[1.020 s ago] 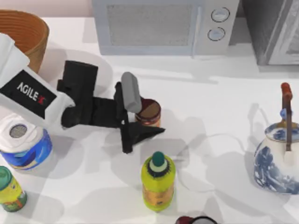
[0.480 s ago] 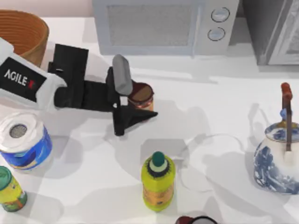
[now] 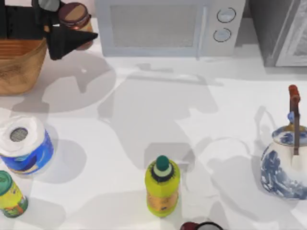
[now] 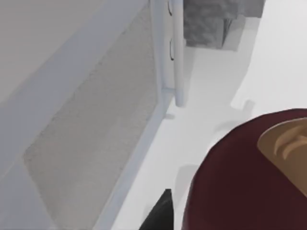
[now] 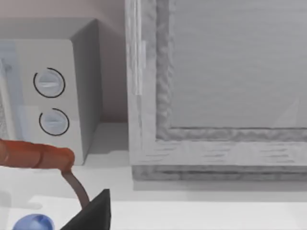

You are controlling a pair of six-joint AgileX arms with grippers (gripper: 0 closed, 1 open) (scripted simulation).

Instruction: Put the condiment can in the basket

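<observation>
Condiment can (image 3: 75, 15): dark maroon top with a tan patch, orange-brown side. Basket (image 3: 19, 67): tan-brown woven wicker, ribbed walls. Left claw (image 3: 60, 21): black, with a grey finger. Paper roll (image 3: 23, 144): white top, grey core, blue-and-white wrapper with a yellow streak. Bottle (image 3: 162, 187): yellow-green body, orange-toned label, dark green cap. Small can (image 3: 10, 195): green lid, label in yellow, red and green. Teapot (image 3: 286, 163): white with blue floral pattern, reddish-brown handle. Microwave (image 3: 168, 26): pale grey, speckled grey door panel, two round dials. Surface (image 3: 216, 110): plain white.
</observation>
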